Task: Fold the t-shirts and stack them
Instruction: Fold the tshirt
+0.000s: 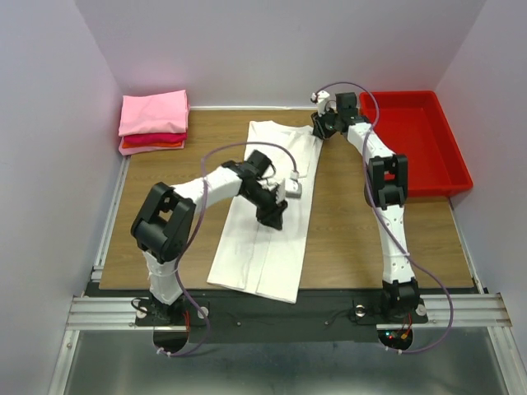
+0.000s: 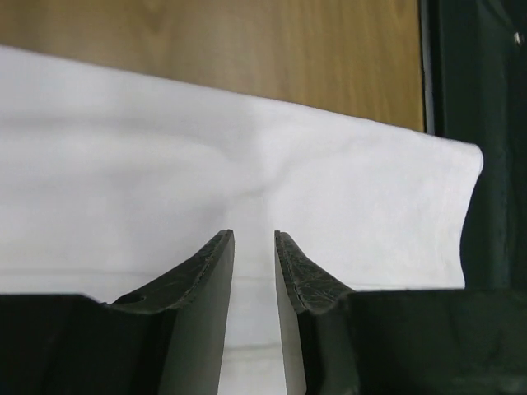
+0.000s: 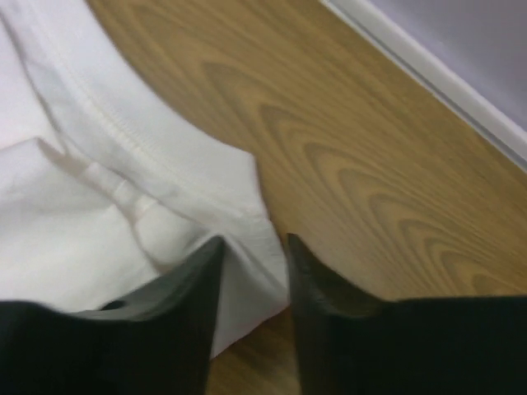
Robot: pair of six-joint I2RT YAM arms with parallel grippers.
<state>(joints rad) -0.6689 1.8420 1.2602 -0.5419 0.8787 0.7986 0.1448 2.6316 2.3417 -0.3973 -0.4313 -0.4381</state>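
A large white t-shirt (image 1: 263, 234) lies on the wooden table as a long strip folded lengthwise, running from the back to the front edge. My left gripper (image 1: 274, 219) is low over its middle; in the left wrist view the jaws (image 2: 254, 234) stand a narrow gap apart over the flat white cloth (image 2: 247, 164), holding nothing. My right gripper (image 1: 318, 130) is at the shirt's far right corner; its jaws (image 3: 254, 240) are open, with the hemmed corner of the shirt (image 3: 239, 206) lying between them. A folded stack of pink and red t-shirts (image 1: 153, 121) sits at the far left.
A rigid red plastic tray (image 1: 449, 160) stands at the back right, close to the right arm. Bare wood (image 1: 354, 239) lies on both sides of the white shirt. Grey walls close the table in on the left, back and right.
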